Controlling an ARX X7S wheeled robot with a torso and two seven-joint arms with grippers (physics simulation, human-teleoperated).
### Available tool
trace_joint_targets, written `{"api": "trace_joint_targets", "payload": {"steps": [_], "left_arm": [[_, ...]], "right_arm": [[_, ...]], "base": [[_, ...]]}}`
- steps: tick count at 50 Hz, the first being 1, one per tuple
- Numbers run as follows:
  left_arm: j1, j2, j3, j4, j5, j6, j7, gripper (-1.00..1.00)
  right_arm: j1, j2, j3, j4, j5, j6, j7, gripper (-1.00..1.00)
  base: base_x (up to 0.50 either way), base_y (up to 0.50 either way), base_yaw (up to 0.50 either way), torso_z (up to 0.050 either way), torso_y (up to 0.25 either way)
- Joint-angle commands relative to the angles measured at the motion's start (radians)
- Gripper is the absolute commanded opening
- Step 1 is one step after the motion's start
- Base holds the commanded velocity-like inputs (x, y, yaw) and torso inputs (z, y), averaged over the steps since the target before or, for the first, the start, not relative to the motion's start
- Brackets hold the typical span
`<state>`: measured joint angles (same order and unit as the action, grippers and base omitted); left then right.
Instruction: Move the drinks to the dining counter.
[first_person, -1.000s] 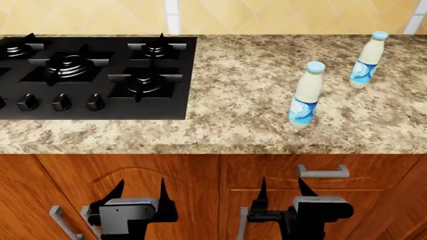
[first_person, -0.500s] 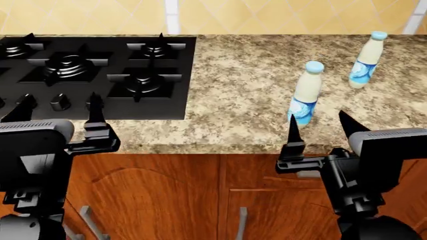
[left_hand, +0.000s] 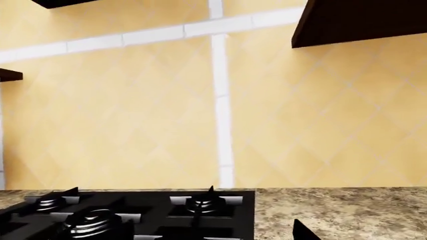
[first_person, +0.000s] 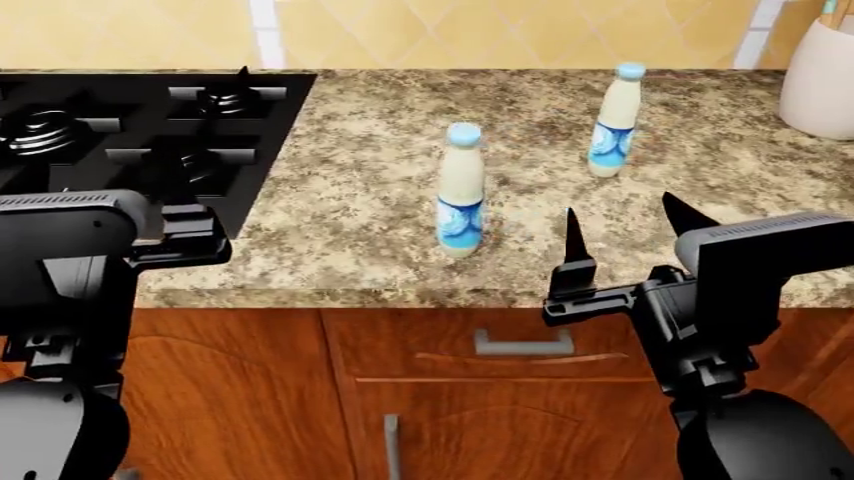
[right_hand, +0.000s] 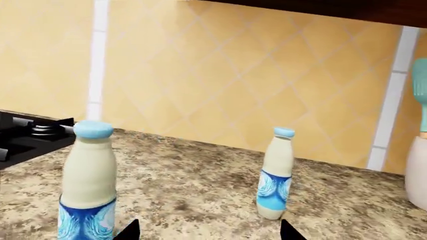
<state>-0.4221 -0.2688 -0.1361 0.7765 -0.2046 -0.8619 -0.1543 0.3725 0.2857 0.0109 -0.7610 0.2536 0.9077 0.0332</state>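
A yellow tiled wall is backing the brown granite counter (first_person: 360, 250). The right end effector (first_person: 627, 235) is hovering wide open and empty; one bottle (first_person: 461, 190) is standing just beyond it toward the stove, the other bottle (first_person: 615, 120) farther ahead. Either slim bottle is risking tipping if a finger clips it. The left end effector's opening cannot be told.

Kitchen setting. A brown speckled granite counter (first_person: 360, 240) tops wood cabinets (first_person: 267, 390) with grey bar handles (first_person: 523, 345). A black gas stove (first_person: 120, 130) is set into the counter's left end, reaching its rear edge. The wall (left_hand: 133, 110) behind carries yellow diamond-pattern tiles crossed by white bands (left_hand: 222, 110). Dark cabinets (left_hand: 360, 20) hang above. A cream jar (first_person: 819, 80) stands at the counter's far right corner.
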Motion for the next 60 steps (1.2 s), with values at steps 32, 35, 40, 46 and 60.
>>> {"api": "trace_joint_targets", "payload": {"steps": [32,35,40,46,60], "left_arm": [[0.006,-0.019,-0.137,0.188,-0.096,-0.125,-0.003,1.00],[-0.016,-0.021,-0.161,0.208,-0.115,-0.157,-0.005,1.00],[-0.004,-0.022,-0.171,0.213,-0.120,-0.152,-0.007,1.00],[0.009,-0.024,-0.186,0.219,-0.130,-0.146,-0.009,1.00],[-0.106,-0.122,-0.592,0.254,-0.753,-0.530,0.067,1.00]], "right_arm": [[0.012,0.042,0.042,-0.211,0.060,0.181,0.040,1.00],[0.024,0.043,0.046,-0.214,0.068,0.191,0.040,1.00],[0.022,0.035,0.068,-0.217,0.083,0.208,0.041,1.00],[0.039,0.041,0.036,-0.208,0.078,0.243,0.060,1.00],[0.260,0.004,0.041,-0.067,0.178,0.436,0.010,1.00]], "base": [[0.20,-0.37,0.00,0.000,0.000],[0.50,-0.21,0.00,0.000,0.000],[0.50,-0.21,0.00,0.000,0.000],[0.02,0.00,0.00,0.000,0.003],[0.00,0.00,0.00,0.000,0.000]]}}
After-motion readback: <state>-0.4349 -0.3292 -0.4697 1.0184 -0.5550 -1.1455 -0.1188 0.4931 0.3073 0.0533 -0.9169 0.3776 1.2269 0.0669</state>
